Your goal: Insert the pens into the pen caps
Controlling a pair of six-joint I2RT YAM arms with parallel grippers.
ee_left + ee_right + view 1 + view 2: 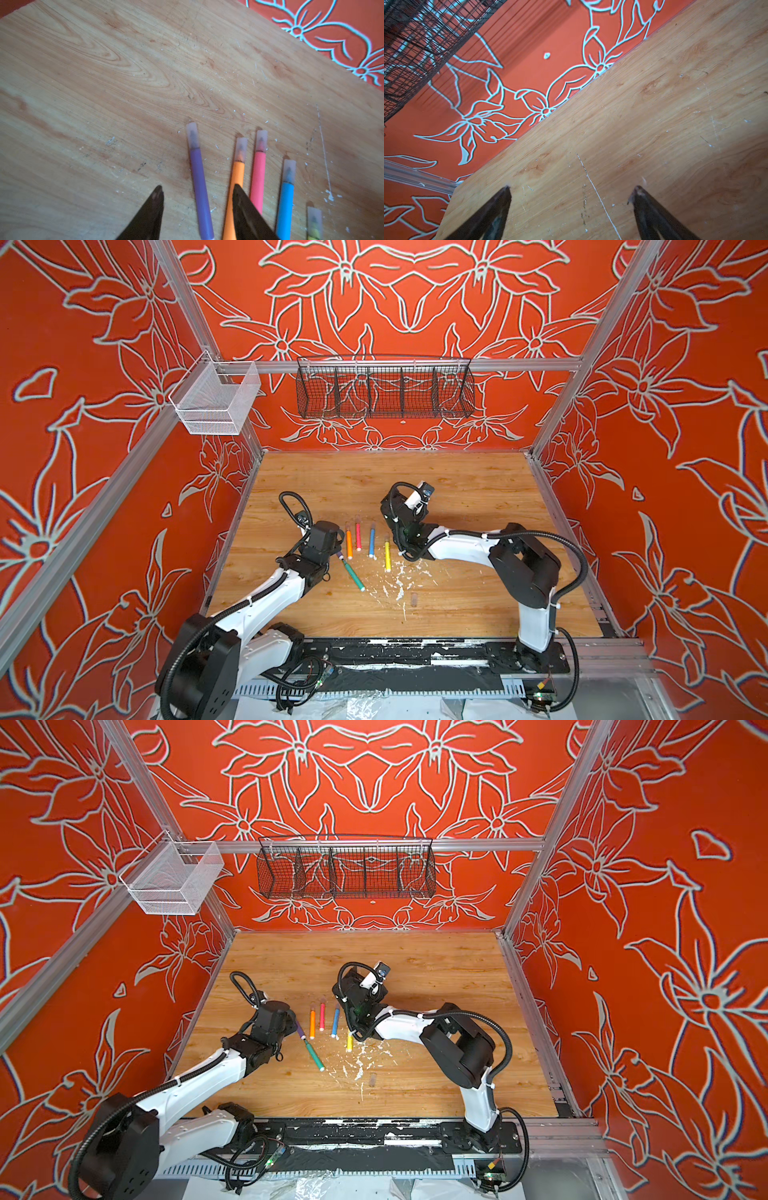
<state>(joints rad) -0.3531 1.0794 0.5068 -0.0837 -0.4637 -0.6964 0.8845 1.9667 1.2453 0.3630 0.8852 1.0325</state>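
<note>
Over wooden table (104, 83), half-open left gripper (197, 186) straddles purple pen (196, 166).

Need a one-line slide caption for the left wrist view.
Left gripper open astride the purple pen; orange pen, pink pen, blue pen, yellow pen alongside, all capped, on the wooden table.

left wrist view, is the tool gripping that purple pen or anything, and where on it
Nothing is held. The left tool straddles the capped purple pen with gaps on both sides; the right tool is open and empty.
</note>
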